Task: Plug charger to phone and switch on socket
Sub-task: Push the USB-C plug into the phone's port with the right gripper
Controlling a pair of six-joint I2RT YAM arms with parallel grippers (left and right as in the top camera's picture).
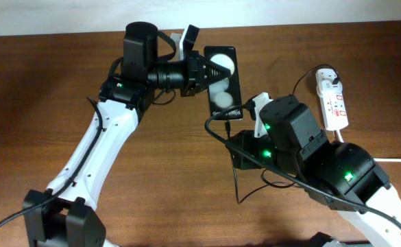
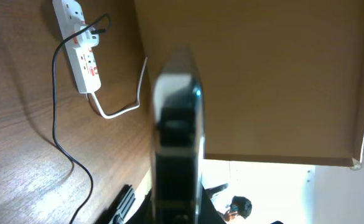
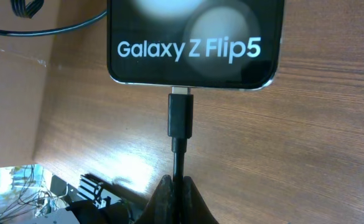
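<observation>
The phone [image 1: 226, 82] is a black slab with two white spots, held off the table by its left edge in my left gripper [image 1: 204, 71], which is shut on it. In the left wrist view the phone [image 2: 178, 118] shows edge-on between the jaws [image 2: 178, 208]. My right gripper [image 3: 180, 186] is shut on the charger cable just behind its black connector [image 3: 182, 115]. The connector's metal tip sits at the port in the phone's lower end [image 3: 194, 43], with a sliver of metal showing. In the overhead view the right gripper [image 1: 232, 137] is just below the phone.
The white socket strip [image 1: 332, 103] lies at the right with the charger's white plug [image 1: 327, 79] in its far end. Its thick white cord [image 1: 392, 161] runs right. The strip [image 2: 79, 43] and the black cable [image 2: 57, 124] also show in the left wrist view.
</observation>
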